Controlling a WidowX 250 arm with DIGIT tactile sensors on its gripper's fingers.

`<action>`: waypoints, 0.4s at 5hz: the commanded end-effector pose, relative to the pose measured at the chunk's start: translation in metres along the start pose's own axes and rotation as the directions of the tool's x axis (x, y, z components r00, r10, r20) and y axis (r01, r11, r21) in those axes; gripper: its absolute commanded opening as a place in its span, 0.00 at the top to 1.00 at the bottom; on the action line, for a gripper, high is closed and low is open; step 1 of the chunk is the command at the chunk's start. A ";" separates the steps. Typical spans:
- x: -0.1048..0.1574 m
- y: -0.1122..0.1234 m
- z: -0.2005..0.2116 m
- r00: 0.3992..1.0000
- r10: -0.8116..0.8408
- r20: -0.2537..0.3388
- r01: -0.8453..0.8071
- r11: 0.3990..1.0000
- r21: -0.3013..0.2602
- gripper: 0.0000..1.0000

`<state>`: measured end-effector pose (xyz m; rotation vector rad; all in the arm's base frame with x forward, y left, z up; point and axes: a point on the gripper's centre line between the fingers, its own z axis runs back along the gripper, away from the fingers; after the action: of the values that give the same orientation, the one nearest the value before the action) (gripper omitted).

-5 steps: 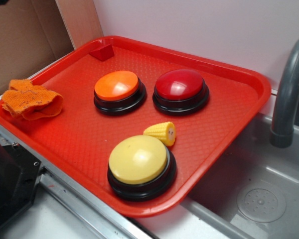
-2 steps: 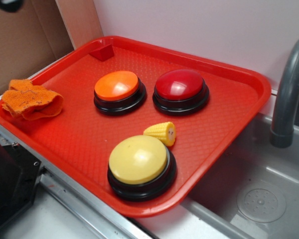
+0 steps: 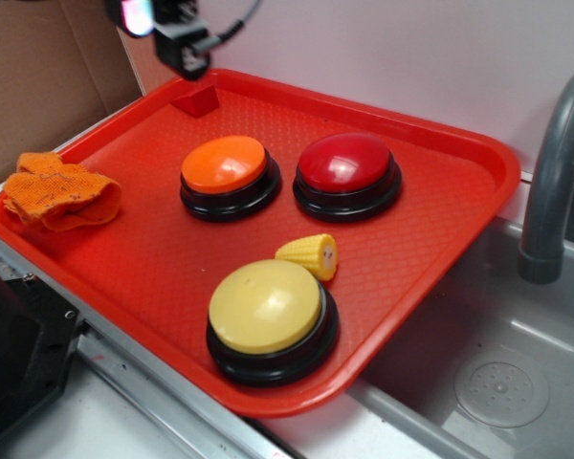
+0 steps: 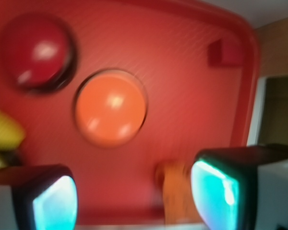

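Orange button (image 3: 224, 163) sits beside red button (image 3: 345, 161); gripper (image 4: 134, 196) hovers apart, seemingly open.

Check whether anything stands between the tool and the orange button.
Nothing visible does: the open tool hangs above the far corner of the tray, only bare tray floor between it and the orange button.

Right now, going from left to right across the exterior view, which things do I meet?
Crumpled orange woven cloth → orange dome push button → dark red dome push button → grey curved faucet.
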<state>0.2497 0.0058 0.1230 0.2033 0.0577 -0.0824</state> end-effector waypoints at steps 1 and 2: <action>0.007 -0.022 -0.046 0.993 0.029 0.112 -0.017 0.995 -0.102 0.00; -0.006 -0.021 -0.060 0.992 0.028 0.123 -0.015 0.994 -0.107 0.00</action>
<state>0.2313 -0.0036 0.0468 0.0931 -0.0105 -0.0769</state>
